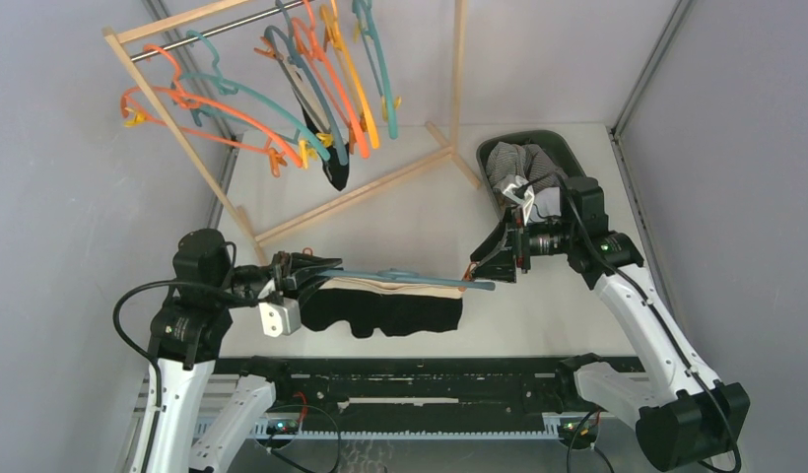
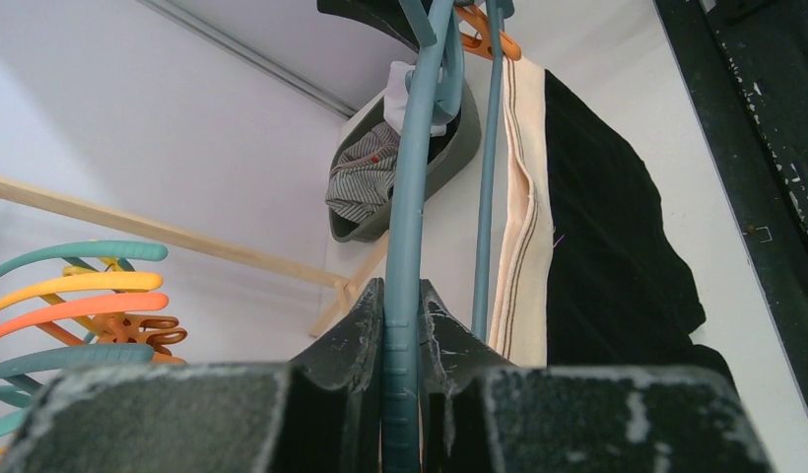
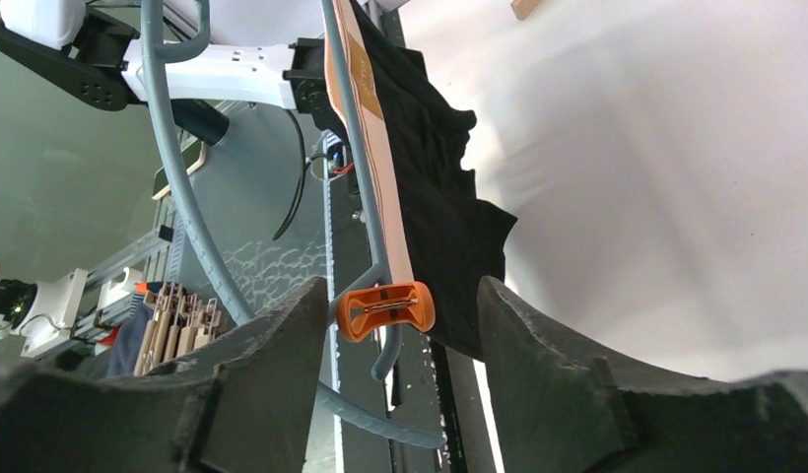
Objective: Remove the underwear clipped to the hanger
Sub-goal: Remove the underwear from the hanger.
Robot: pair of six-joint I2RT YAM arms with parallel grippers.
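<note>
A teal hanger point(image 1: 410, 279) lies level above the table, and my left gripper point(image 1: 303, 268) is shut on its left end; the left wrist view shows the teal bar point(image 2: 405, 246) pinched between the jaws point(image 2: 402, 315). Black underwear point(image 1: 400, 307) with a cream waistband hangs from it, also visible as underwear point(image 2: 607, 246) and underwear point(image 3: 439, 197). An orange clip point(image 3: 385, 310) pins the waistband at the hanger's right end. My right gripper point(image 3: 402, 291) is open with that clip between its fingers, a gap on each side. From above, the right gripper point(image 1: 482, 268) sits at the hanger's right tip.
A dark green bin point(image 1: 499, 148) at the back right holds crumpled cloth, some of it striped. The wooden rack point(image 1: 380, 187) at the back left carries several teal, orange and yellow hangers point(image 1: 282, 79), with a black garment point(image 1: 333, 172) on one.
</note>
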